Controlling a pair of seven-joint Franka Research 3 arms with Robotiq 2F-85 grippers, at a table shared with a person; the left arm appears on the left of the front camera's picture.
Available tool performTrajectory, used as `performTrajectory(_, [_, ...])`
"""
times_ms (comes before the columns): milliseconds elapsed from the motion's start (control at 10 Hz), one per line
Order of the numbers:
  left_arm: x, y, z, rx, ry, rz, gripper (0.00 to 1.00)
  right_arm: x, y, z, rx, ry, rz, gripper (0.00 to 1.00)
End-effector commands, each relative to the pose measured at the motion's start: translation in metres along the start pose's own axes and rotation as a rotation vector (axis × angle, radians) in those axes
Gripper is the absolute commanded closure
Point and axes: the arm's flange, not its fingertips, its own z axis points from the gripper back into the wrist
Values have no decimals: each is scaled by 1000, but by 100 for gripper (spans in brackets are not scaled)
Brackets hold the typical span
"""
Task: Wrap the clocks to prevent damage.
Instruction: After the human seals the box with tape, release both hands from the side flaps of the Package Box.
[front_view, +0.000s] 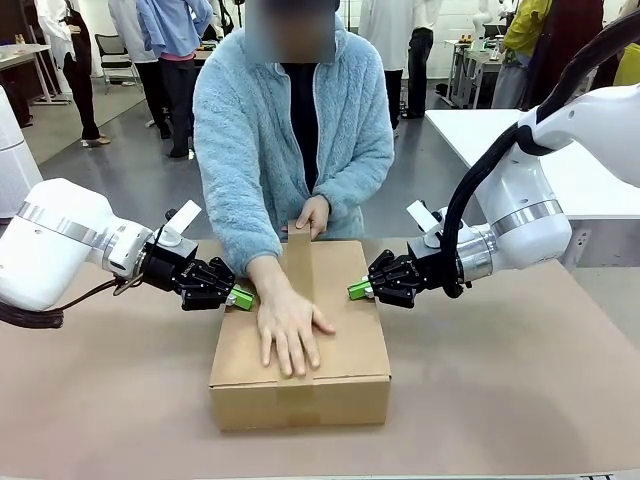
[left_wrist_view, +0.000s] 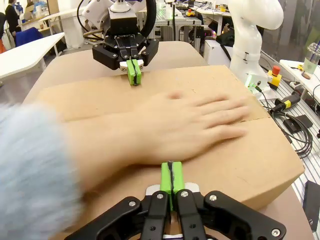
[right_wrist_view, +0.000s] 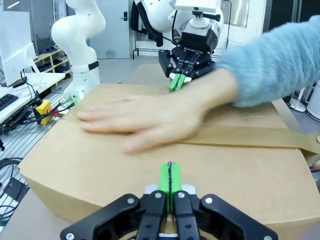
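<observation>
Clocks: cannot be seen; whether they lie inside the closed box cannot be told.
Cardboard box (front_view: 300, 340): closed, on the brown worktop (front_view: 520, 370), midway between the two arms.
Tape strip (front_view: 299, 265): brown, running along the box's top seam from the far edge toward the near one.
Person's hands: one hand (front_view: 290, 330) lies flat, fingers spread, on the lid over the strip; the other hand (front_view: 312, 215) holds the strip's far end at the box's far edge.
Left gripper (front_view: 243, 298): fingers clenched on nothing, green pads together, tip at the box's left top edge.
Right gripper (front_view: 355, 290): fingers clenched on nothing, tip at the box's right top edge.
</observation>
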Motion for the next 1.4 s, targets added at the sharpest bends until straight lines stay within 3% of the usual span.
performTrajectory(0, [-2,0,-2,6,10,-13,100,-2,0,-2,-3,7,-3,99])
performTrajectory(1300, [-2,0,-2,6,10,-13,100,-2,0,-2,-3,7,-3,99])
